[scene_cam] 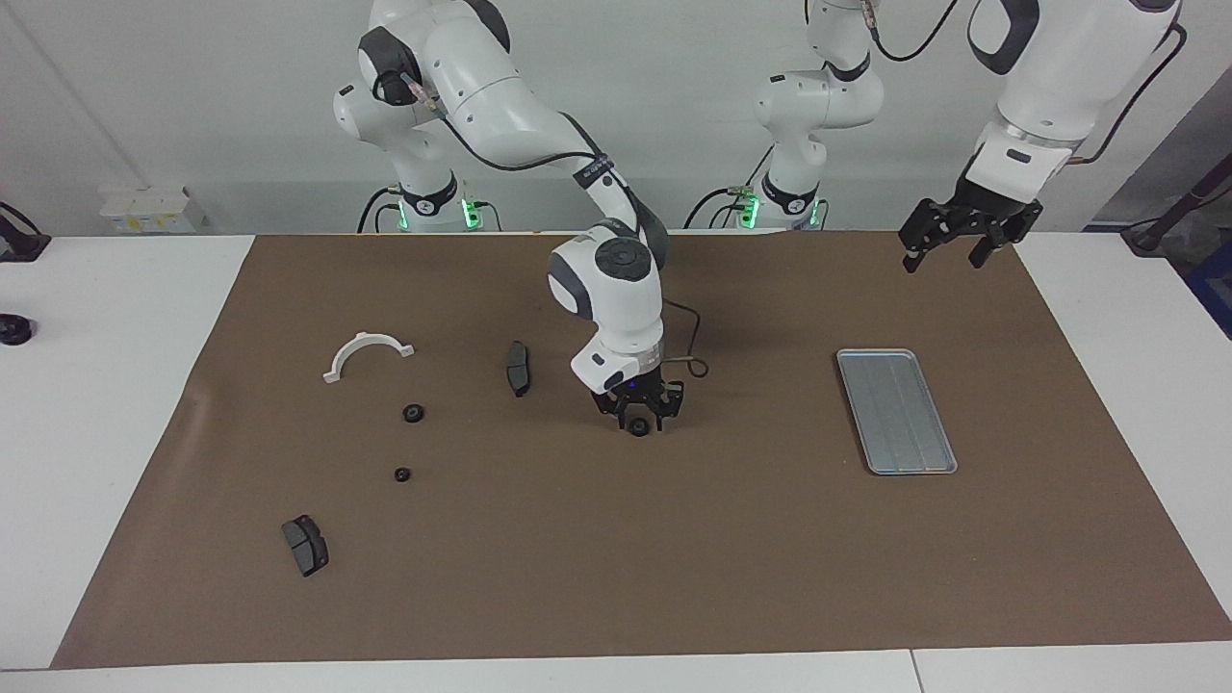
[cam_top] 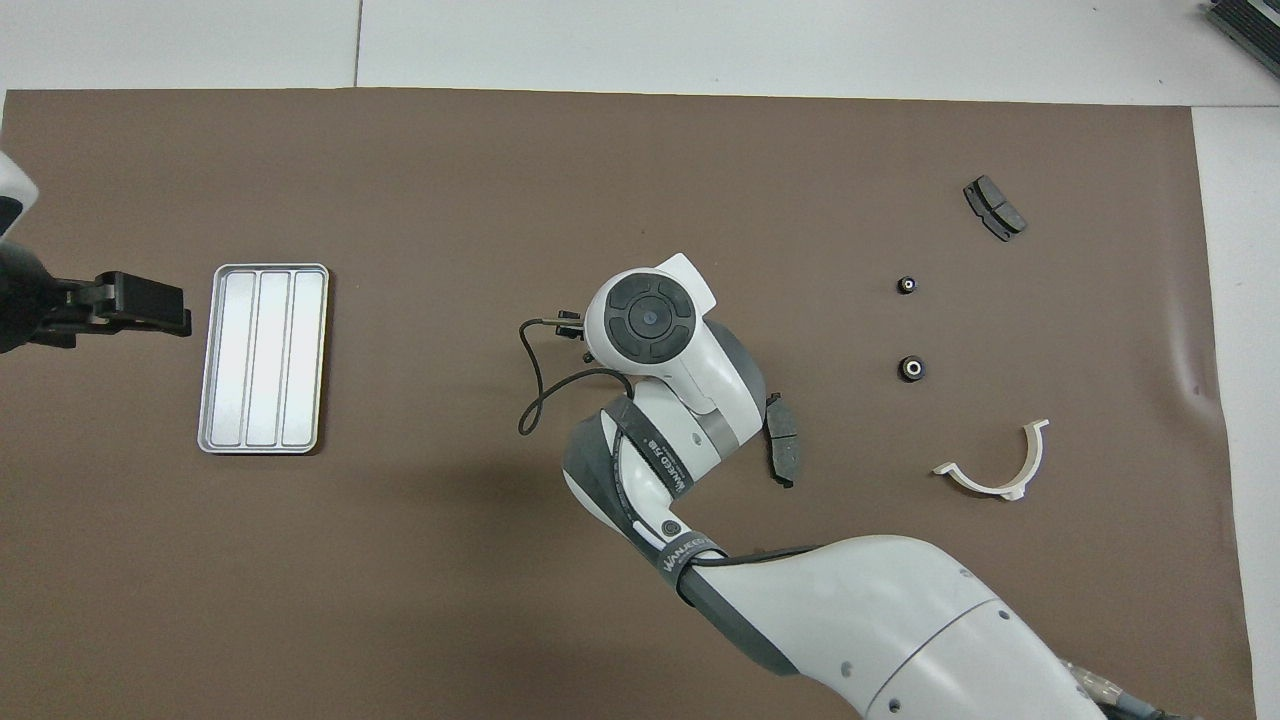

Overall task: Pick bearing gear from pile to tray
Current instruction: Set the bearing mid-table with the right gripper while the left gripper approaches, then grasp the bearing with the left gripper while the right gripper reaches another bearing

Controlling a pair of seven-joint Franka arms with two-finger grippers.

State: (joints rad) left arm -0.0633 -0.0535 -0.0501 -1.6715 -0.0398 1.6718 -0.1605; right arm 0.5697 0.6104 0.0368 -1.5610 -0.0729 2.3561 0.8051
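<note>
Views: facing view and overhead view, both arms mine.

Right gripper (scene_cam: pixel 638 420): low over the brown mat (scene_cam: pixel 674 558) at the centre of the facing view, tips down. The overhead view hides it under my own wrist.

Carried gear (scene_cam: pixel 639 429): a small black round gear directly under the right gripper's tips, on the mat, in mid-frame and well apart from the tray.

Right gripper state: it is opening and has let go of the gear.

Left gripper (scene_cam: pixel 953 236): fingers apart and empty, raised at the upper right of the facing view, above the mat's edge near the tray. It is moving in toward the tray.

Tray (scene_cam: pixel 895 411): silver, ribbed and empty, at the right of centre in the facing view.

Pile: spread over the left half of the facing view. It consists of a white half-ring bracket (scene_cam: pixel 366 354), two more gears (scene_cam: pixel 413 413) below it, one brake pad (scene_cam: pixel 518 368) near centre, and another (scene_cam: pixel 305 545) at lower left.

Step in hand: by my reading, the gear is being set down mid-table, partway between pile and tray.

Next move: I should lift the right gripper straight up so it does not roll. The left gripper must then come down over it, close across its rim and carry it to the tray.
</note>
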